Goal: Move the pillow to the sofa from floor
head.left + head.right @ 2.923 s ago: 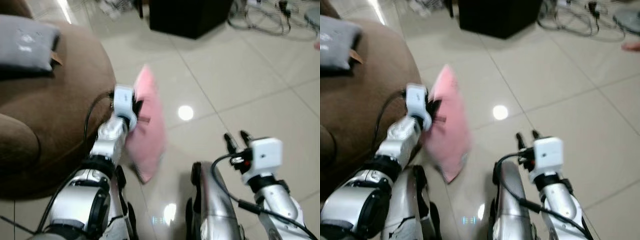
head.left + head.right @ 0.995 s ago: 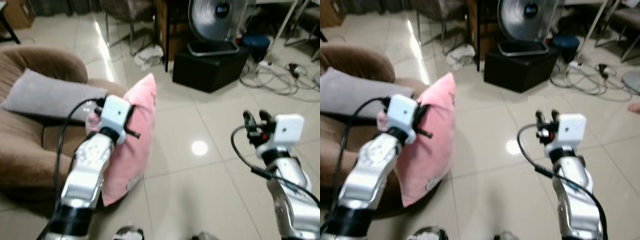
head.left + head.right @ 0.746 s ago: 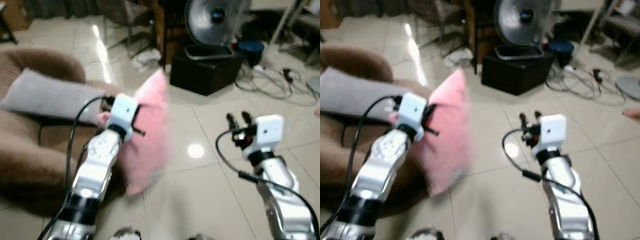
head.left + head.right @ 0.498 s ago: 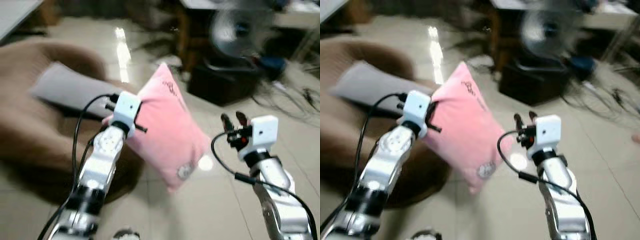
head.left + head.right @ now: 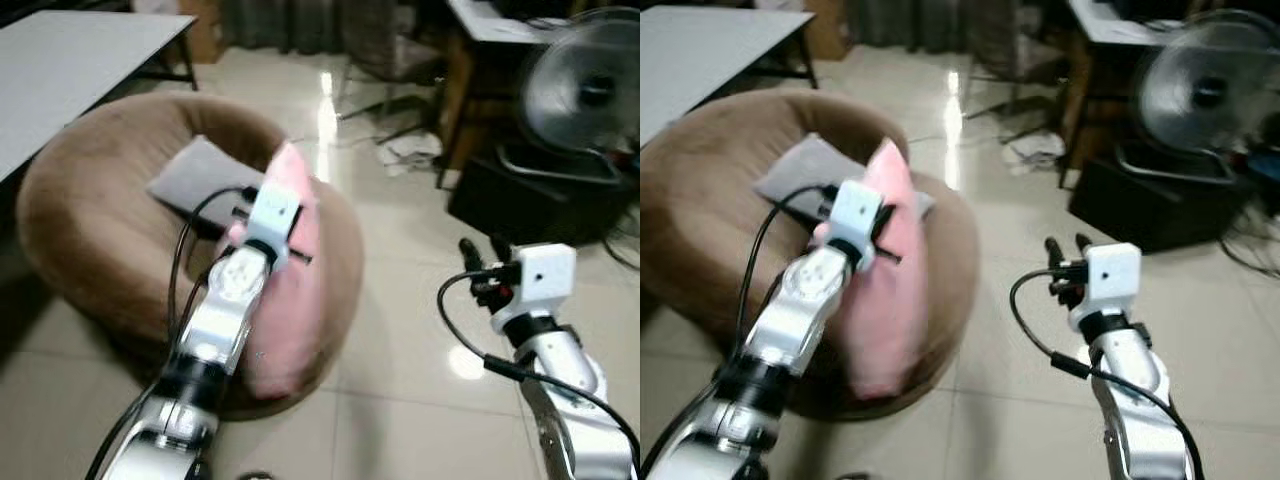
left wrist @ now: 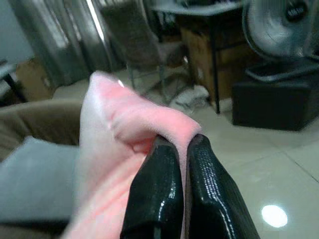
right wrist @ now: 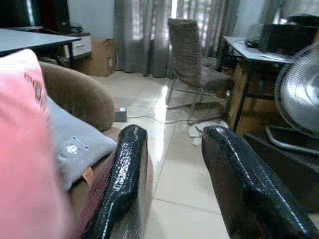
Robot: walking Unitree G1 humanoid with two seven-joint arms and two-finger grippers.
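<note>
Item: pink pillow (image 5: 292, 290), pinched at one corner by my left gripper (image 6: 172, 162), hanging over the round brown sofa's (image 5: 90, 215) front rim, beside a grey cushion (image 5: 790, 180). Right gripper (image 7: 174, 164) spread, empty. Risk: thin pinch (fabric only) may slip; pillow could drop outside the rim.

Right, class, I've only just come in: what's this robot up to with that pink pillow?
The robot's left gripper is shut on a corner of the pink pillow, holding it up against the front edge of the round brown sofa, where a grey cushion already lies. The pillow hangs over the sofa's rim and is not released. The right gripper is open and holds nothing, out over the tiled floor.
</note>
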